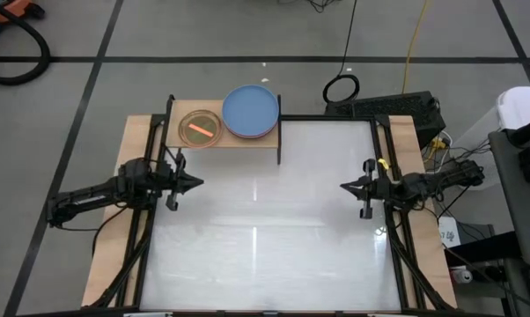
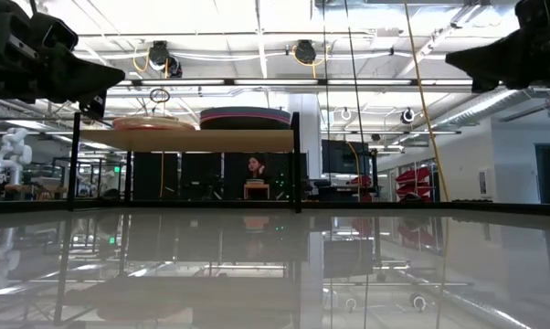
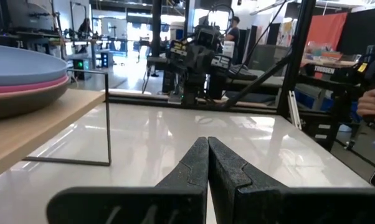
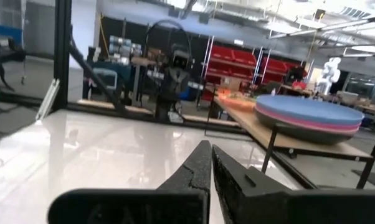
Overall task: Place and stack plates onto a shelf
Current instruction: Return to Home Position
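Your left gripper (image 1: 197, 183) hangs over the left side of the table (image 1: 265, 255), fingers closed, holding nothing. On the shelf (image 1: 247, 143) at the back sit the small plates (image 1: 200, 128), orange on top, and beside them the big plates (image 1: 250, 111), blue on top. Your right gripper (image 1: 345, 186) hangs on the right, closed and empty.

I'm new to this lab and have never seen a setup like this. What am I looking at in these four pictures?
It is a robot with two dark arms at a white table. One picture looks straight down from above, one looks level across the tabletop, and two come from cameras on the arms' wrists. The left gripper and right gripper hover over opposite sides of the table, both shut and holding nothing. At the far edge stands a low wooden shelf. On it sit two stacks of plates: a large stack topped by a blue plate, and beside it a smaller see-through stack topped by an orange plate.
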Robot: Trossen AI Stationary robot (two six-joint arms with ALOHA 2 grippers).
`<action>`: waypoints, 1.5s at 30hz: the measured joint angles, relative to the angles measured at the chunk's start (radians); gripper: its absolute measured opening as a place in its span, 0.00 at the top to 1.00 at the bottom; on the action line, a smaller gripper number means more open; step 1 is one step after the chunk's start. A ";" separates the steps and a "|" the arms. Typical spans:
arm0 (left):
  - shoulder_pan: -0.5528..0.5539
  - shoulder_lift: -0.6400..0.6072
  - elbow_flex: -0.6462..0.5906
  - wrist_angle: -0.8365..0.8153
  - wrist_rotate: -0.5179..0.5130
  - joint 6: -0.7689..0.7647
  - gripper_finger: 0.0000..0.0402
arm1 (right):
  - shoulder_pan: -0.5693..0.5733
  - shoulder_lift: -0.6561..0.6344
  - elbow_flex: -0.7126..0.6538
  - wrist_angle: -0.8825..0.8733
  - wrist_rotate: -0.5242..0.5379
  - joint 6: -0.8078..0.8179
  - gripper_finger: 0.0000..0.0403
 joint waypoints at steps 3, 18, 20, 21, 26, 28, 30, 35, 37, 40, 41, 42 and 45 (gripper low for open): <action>0.000 0.002 0.000 0.000 -0.001 0.002 0.99 | -0.001 0.002 -0.001 -0.015 0.001 0.006 1.00; 0.000 0.002 0.000 -0.002 -0.005 -0.002 0.99 | -0.001 0.002 -0.003 -0.016 -0.001 -0.027 1.00; 0.000 0.002 0.000 -0.002 -0.005 -0.002 0.99 | -0.001 0.002 -0.003 -0.016 -0.001 -0.027 1.00; 0.000 0.002 0.000 -0.002 -0.005 -0.002 0.99 | -0.001 0.002 -0.003 -0.016 -0.001 -0.027 1.00; 0.000 0.002 0.000 -0.002 -0.005 -0.002 0.99 | -0.001 0.002 -0.004 -0.016 -0.001 -0.027 1.00; 0.000 0.002 0.000 -0.002 -0.005 -0.002 0.99 | -0.001 0.002 -0.004 -0.016 -0.002 -0.027 1.00; 0.000 0.002 0.000 -0.002 -0.005 -0.002 0.99 | -0.001 0.002 -0.004 -0.016 -0.002 -0.027 1.00; 0.000 0.002 0.000 -0.002 -0.005 -0.002 0.99 | -0.001 0.002 -0.004 -0.016 -0.002 -0.027 1.00; 0.000 0.002 0.000 -0.002 -0.005 -0.002 0.99 | -0.001 0.002 -0.004 -0.016 -0.002 -0.027 1.00; 0.000 0.002 0.000 -0.002 -0.005 -0.002 0.99 | -0.001 0.002 -0.004 -0.016 -0.002 -0.027 1.00; 0.000 0.002 0.000 -0.002 -0.005 -0.001 0.99 | -0.001 0.002 -0.004 -0.016 -0.002 -0.027 1.00; 0.000 0.002 0.000 -0.002 -0.005 -0.001 0.99 | -0.001 0.002 -0.004 -0.016 -0.002 -0.027 1.00; 0.000 0.002 0.000 -0.002 -0.005 -0.001 0.99 | -0.001 0.002 -0.004 -0.016 -0.002 -0.027 1.00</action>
